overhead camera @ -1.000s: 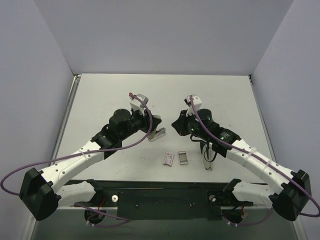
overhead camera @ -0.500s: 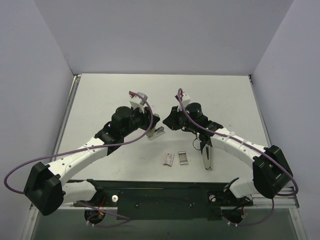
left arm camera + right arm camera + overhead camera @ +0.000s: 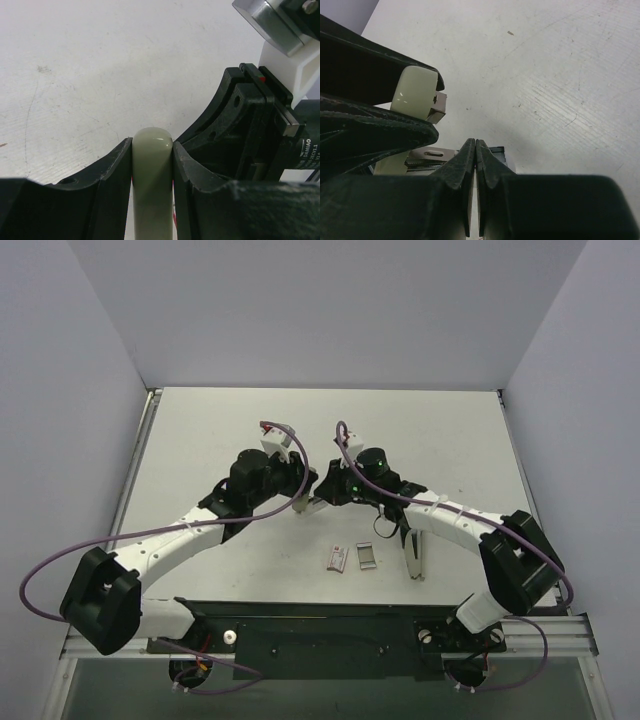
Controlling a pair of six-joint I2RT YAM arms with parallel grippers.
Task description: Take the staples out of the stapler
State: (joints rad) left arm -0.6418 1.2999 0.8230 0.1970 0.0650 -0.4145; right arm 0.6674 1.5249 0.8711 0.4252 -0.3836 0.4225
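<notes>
Stapler (image 3: 427, 156) is held up above mid-counter (image 3: 200, 440) between the arms, long axis running left to right, its black end just beside the pressed-together right gripper (image 3: 475, 145), while the left gripper (image 3: 152, 145) pinches the olive-grey bar (image 3: 415, 92) seemingly hinged above it.

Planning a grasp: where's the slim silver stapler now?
Top view: the stapler lies on the table, near right, beside the right arm, right of two small flat pieces.
</notes>
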